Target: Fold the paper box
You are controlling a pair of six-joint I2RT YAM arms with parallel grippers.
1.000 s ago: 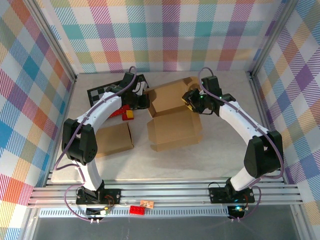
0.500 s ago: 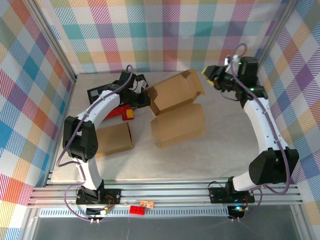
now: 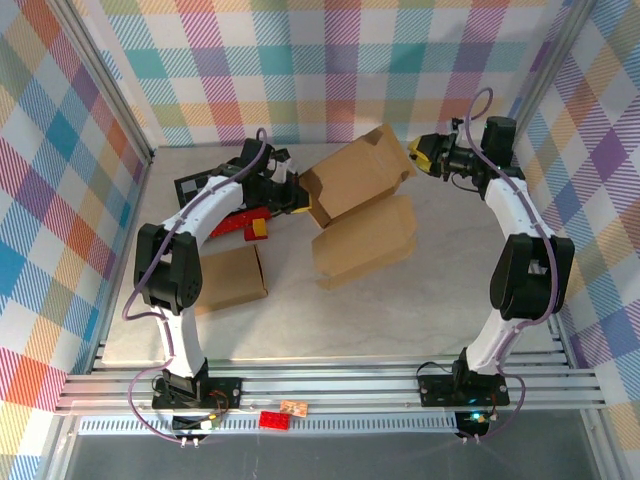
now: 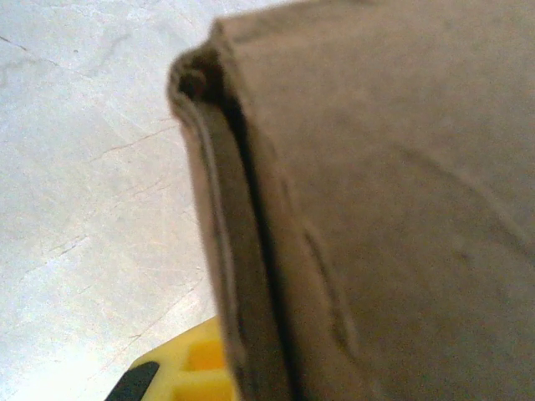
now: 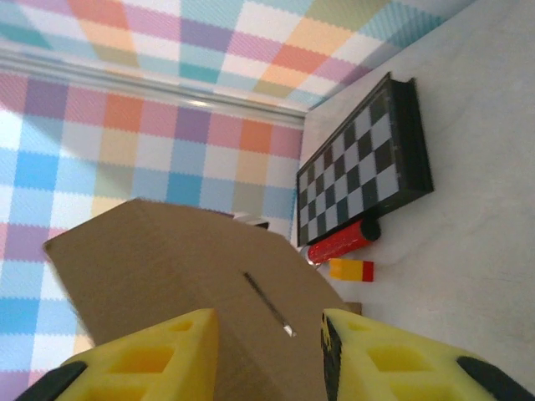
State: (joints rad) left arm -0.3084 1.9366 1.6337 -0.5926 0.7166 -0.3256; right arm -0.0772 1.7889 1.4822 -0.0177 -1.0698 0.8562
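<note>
Resting tilted just beside the chessboard (image 3: 197, 187), paper box (image 3: 352, 182) has its chessboard-side edge clenched by left gripper (image 3: 291, 195), while right gripper (image 3: 420, 157), fingers parted and empty, hangs beside the flap farthest from the chessboard.

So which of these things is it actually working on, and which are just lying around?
Part of the job:
- paper box
- left gripper, shut on the box's edge
- right gripper, open beside the box's flap

Just lying about:
- second cardboard box
- chessboard
- red cylinder
- red-and-yellow block
</note>
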